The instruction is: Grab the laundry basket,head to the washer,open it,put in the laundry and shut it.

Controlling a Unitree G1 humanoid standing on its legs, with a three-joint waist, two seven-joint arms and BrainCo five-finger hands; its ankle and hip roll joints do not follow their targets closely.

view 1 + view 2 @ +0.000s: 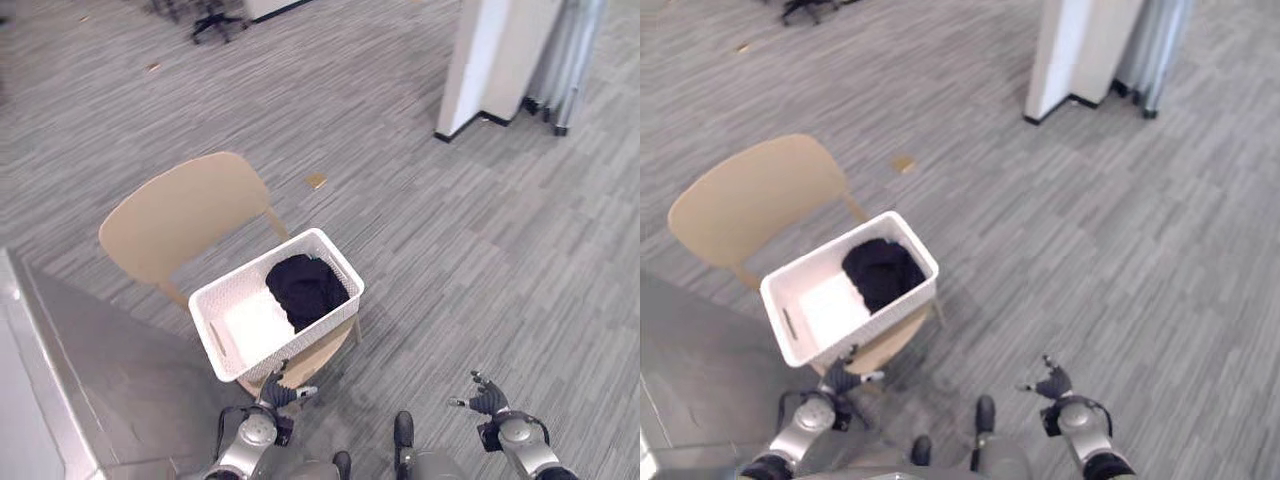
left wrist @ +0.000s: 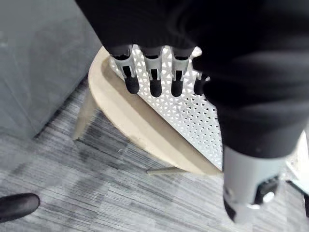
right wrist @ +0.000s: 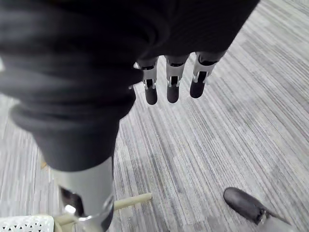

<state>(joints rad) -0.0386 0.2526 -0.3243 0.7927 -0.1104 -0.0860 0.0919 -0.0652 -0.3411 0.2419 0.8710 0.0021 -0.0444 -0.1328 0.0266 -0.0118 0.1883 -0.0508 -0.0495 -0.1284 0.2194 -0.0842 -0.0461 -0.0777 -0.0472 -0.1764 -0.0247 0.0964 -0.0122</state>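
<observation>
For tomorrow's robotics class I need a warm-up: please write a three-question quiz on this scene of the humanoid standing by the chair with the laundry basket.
1. True or false: the white laundry basket rests on the seat of the wooden chair.
2. Multiple choice: the black laundry lies a) on the floor, b) inside the basket, c) in the right hand.
3. Short answer: which hand is nearer the basket, and are its fingers curled round it?

Key
1. True.
2. b.
3. The left hand; no, its straight fingers point at the basket's wall. The right hand hangs open over bare carpet.
</observation>
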